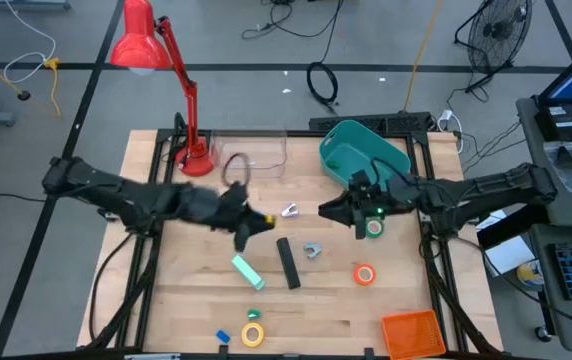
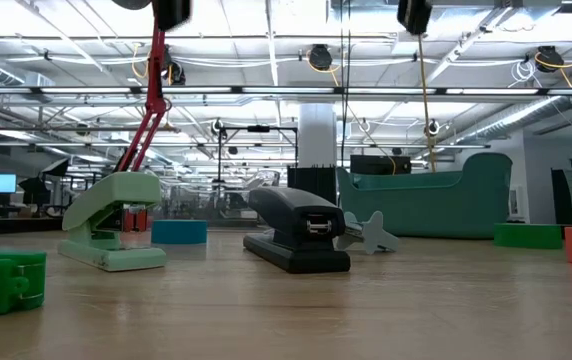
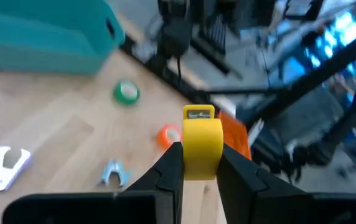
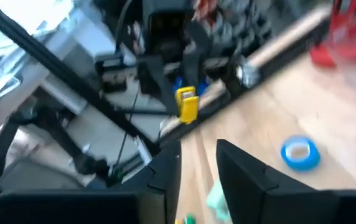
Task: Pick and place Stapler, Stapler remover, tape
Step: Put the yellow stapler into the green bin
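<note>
The black stapler (image 1: 288, 262) lies flat on the table's middle, and a mint-green stapler (image 1: 247, 270) lies to its left. A grey stapler remover (image 1: 312, 250) and a white one (image 1: 290, 210) lie close by. Tape rolls lie flat: green (image 1: 374, 228), orange (image 1: 365, 274), yellow (image 1: 254, 335), blue (image 4: 300, 152). My left gripper (image 1: 256, 220) hangs above the table's middle, shut on a small yellow block (image 3: 201, 140) with a metal end. My right gripper (image 4: 198, 167) faces it from the right, open, with nothing between its fingers. My left gripper pinches the yellow block by its two flat sides (image 3: 201, 167) between its two fingers. The fingers come from the table's left, slanting a little downward. The block juts out past the fingertips, metal end (image 3: 198, 113) foremost, lifted clear of the table.
A teal bin (image 1: 361, 150) stands at the back right, just behind my right gripper. A red desk lamp (image 1: 191, 150) and a clear box (image 1: 251, 150) stand at the back left. An orange tray (image 1: 413, 333) sits at the near right corner. Small blue (image 1: 223, 338) and green (image 1: 254, 312) blocks lie near the front.
</note>
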Motion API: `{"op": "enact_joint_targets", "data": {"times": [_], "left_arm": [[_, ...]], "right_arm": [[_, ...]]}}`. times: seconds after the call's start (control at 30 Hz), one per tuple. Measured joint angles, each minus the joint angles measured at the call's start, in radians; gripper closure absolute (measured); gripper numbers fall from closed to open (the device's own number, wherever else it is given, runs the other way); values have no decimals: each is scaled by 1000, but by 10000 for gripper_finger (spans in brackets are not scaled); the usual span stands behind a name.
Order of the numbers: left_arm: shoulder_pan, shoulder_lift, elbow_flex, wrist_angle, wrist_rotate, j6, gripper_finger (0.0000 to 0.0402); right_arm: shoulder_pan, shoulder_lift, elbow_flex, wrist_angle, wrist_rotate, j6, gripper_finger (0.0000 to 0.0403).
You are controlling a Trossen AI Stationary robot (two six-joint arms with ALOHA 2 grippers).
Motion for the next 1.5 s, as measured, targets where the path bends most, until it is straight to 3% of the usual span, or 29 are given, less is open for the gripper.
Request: {"op": "enact_joint_targets", "data": {"times": [0.13, 0.2, 0.37, 0.63, 0.73, 0.87, 1.03, 1.5], "left_arm": [[179, 57, 71, -92, 329, 42, 331], [236, 98, 145, -230, 433, 118, 331], [313, 272, 413, -541, 567, 372, 330], [366, 575, 765, -745, 783, 622, 330], [380, 654, 845, -846, 795, 686, 330], [386, 726, 897, -913, 849, 733, 330], [367, 758, 898, -880, 940, 731, 330], [328, 756, 898, -750, 941, 618, 330]], "right_arm": [[-126, 0, 0, -115, -206, 44, 288], [-184, 0, 0, -173, -283, 41, 285], [-297, 18, 0, -153, -432, 40, 285], [-329, 120, 6, -21, -670, 102, 284], [-327, 144, 7, -22, -745, 106, 284], [-320, 158, 9, -22, -744, 76, 284], [-323, 176, 9, -35, -742, 45, 284], [-287, 215, 10, -82, -738, -18, 284]]}}
